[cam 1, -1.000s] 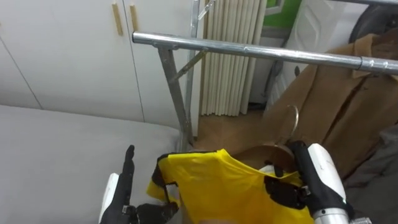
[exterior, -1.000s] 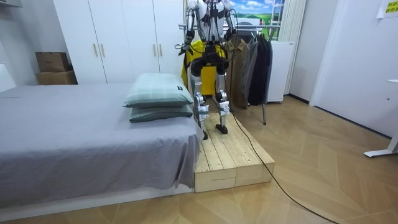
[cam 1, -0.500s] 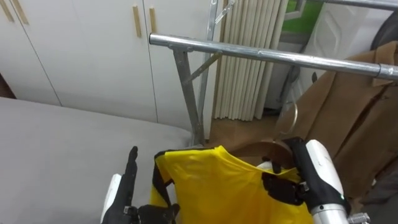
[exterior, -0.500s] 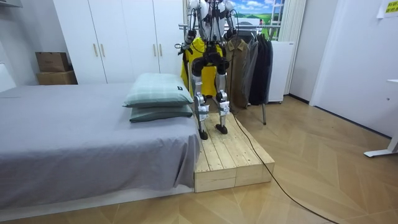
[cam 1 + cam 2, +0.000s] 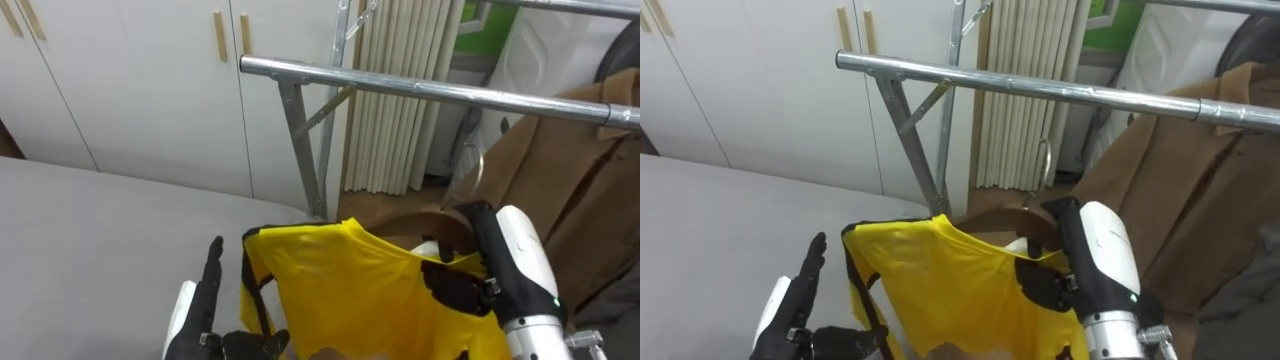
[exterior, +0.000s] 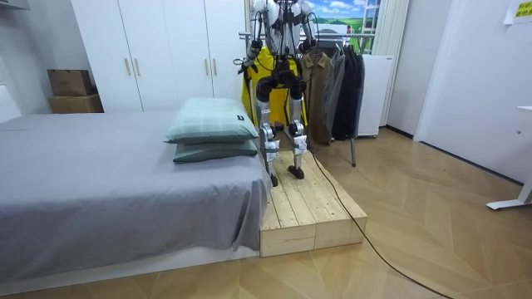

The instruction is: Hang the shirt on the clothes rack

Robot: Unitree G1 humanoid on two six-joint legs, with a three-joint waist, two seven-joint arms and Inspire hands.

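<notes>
To hang it cleanly, I judge the right hand [image 5: 460, 292], its fingers curled over the wooden hanger [image 5: 425, 228] and the cloth on it, should lift until the hook [image 5: 466, 186] clears the rail [image 5: 420, 88], left of the brown coat [image 5: 560, 170], then lower. The yellow garment [image 5: 340, 290] hangs below the rail on its near side, long axis left to right, hook upward. The left hand [image 5: 195, 315] is at its left edge; it is open, not gripping.
</notes>
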